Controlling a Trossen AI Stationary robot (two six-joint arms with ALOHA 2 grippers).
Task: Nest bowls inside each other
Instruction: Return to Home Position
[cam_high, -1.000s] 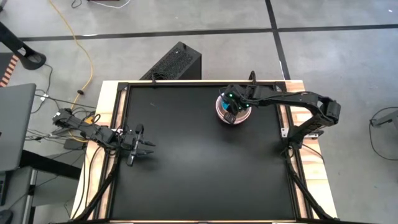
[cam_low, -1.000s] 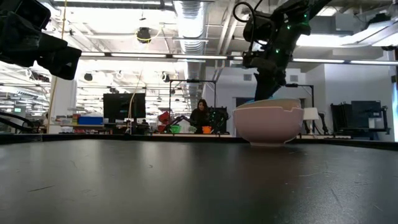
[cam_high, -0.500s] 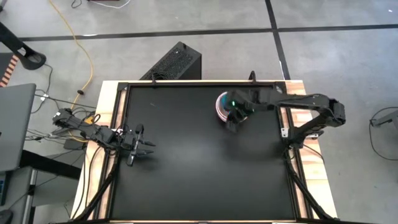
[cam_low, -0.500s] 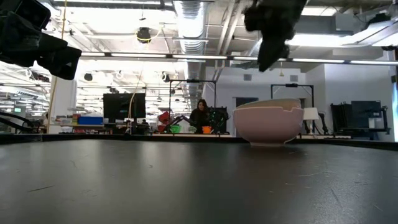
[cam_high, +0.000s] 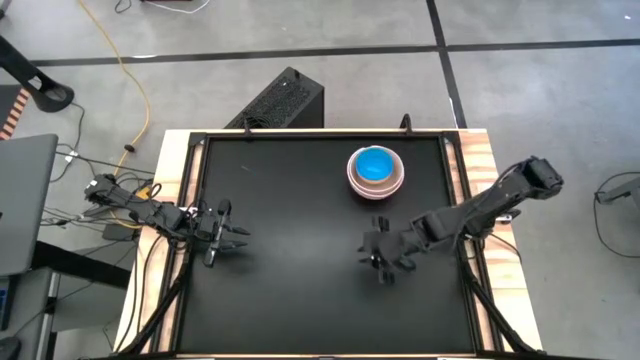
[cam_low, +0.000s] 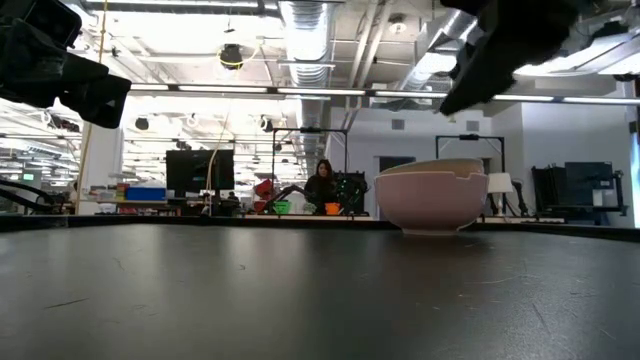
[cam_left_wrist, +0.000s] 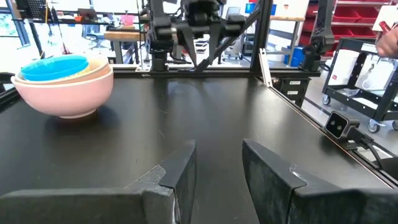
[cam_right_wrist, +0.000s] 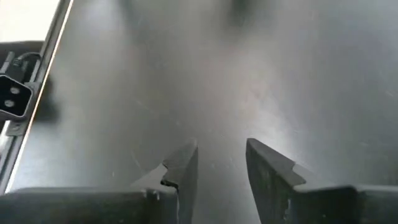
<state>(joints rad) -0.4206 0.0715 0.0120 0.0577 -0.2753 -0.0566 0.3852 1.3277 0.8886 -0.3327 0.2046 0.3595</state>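
The bowls stand nested in one stack on the far right part of the black table: a blue bowl sits inside a beige one, which sits in a pale pink one; the stack rests on the pink bowl's base. My right gripper hangs open above the table, nearer the front edge than the stack, with nothing between its fingers. My left gripper waits open and level at the table's left edge.
A black box stands on the floor beyond the far edge. Cables lie left of the table. In the low view a person sits far off in the room. Bare black tabletop lies between the two grippers.
My right gripper has left its place over the bowl stack and swung quickly toward the table's near edge, rolling as it went. It carries nothing. The stack stays put, its blue bowl now uncovered from above.
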